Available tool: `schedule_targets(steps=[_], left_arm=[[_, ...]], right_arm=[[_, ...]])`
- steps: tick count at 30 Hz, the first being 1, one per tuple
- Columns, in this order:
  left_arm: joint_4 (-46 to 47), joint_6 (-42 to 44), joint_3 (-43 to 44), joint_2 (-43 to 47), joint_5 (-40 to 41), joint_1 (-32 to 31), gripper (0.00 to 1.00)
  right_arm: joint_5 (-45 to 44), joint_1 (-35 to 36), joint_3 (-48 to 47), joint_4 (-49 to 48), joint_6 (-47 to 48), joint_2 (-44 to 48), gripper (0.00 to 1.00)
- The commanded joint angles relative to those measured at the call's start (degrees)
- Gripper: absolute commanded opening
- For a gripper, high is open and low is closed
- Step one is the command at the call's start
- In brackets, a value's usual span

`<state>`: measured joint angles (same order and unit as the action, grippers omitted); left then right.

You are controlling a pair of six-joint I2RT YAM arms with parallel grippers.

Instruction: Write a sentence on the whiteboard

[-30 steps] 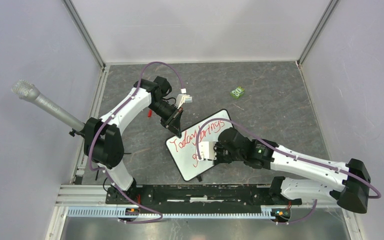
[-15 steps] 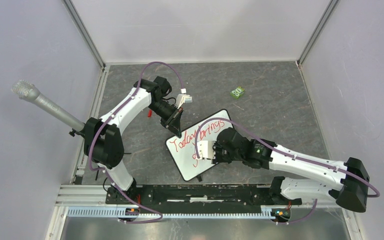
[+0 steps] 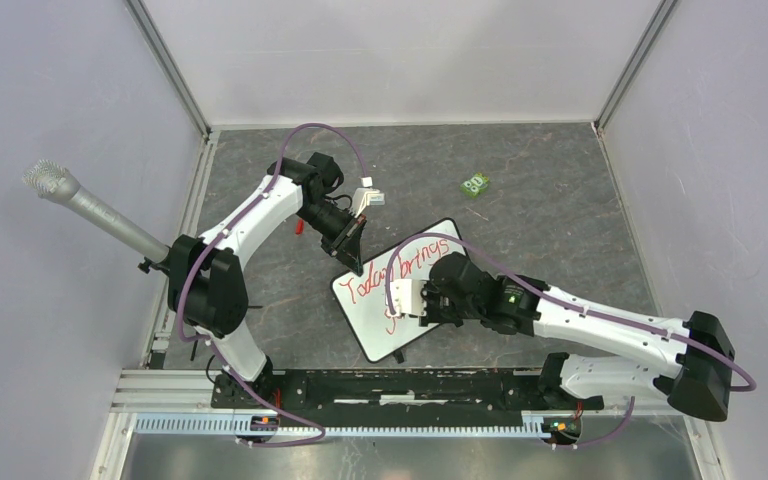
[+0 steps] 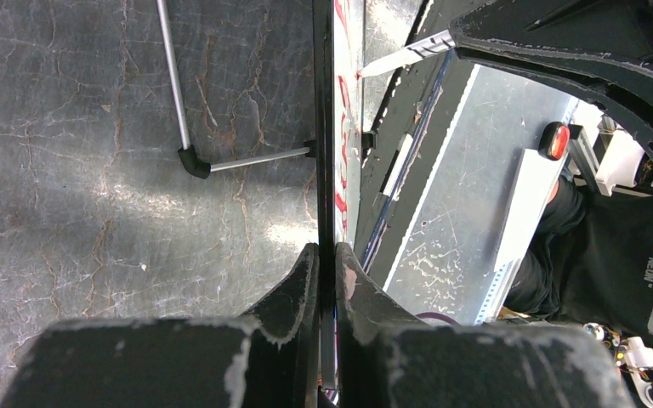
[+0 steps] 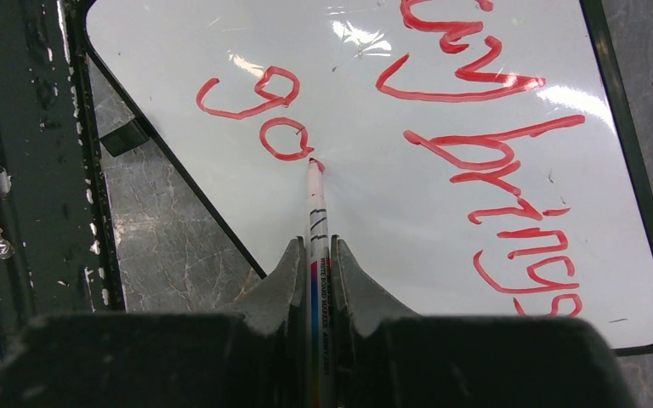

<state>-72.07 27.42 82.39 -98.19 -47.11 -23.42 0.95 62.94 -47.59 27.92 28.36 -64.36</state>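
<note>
The right gripper (image 5: 315, 248) is clamped tight on a red-tipped marker pen (image 5: 315, 204), whose tip touches the whiteboard (image 5: 374, 229) just beside the last "o" of the red sentence (image 5: 476, 153). The left gripper (image 4: 326, 259) pinches the board's far-left rim. The board sits askew near the table's (image 3: 550, 220) near edge.

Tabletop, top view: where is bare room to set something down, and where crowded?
Free: the far strip behind the green packet, and the far-right patch between whiteboard and wall. Crowded: mid-table, where left arm and right arm meet at the whiteboard.
</note>
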Motion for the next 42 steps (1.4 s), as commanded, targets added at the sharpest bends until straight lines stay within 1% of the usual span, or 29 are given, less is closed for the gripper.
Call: schedule_targets(steps=[1, 14, 19, 22, 27, 42], left_arm=[[1.40, -0.36, -0.12, 0.83, 0.09, -0.32, 0.02], [1.40, -0.34, -0.04, 0.44, 0.09, -0.34, 0.02], [1.36, -0.39, 0.09, 0.36, -0.02, -0.32, 0.02], [1.39, -0.42, 0.05, 0.38, 0.00, -0.35, 0.02], [1.40, -0.41, 0.12, 0.38, 0.00, -0.29, 0.02], [1.36, -0.30, -0.08, 0.84, 0.07, -0.24, 0.02]], right_arm=[[1.07, -0.01, -0.38, -1.03, 0.16, -0.79, 0.00], [0.84, 0.08, 2.49, 1.12, 1.32, 0.08, 0.00], [-0.60, 0.08, 2.68, 1.21, 1.51, 0.86, 0.00], [-3.86, -0.01, 2.10, 1.41, 1.35, 1.34, 0.00], [-5.86, -0.61, 0.33, 1.28, 0.74, 1.77, 0.00], [-0.34, -0.62, -3.37, 1.17, 0.29, -0.07, 0.00]])
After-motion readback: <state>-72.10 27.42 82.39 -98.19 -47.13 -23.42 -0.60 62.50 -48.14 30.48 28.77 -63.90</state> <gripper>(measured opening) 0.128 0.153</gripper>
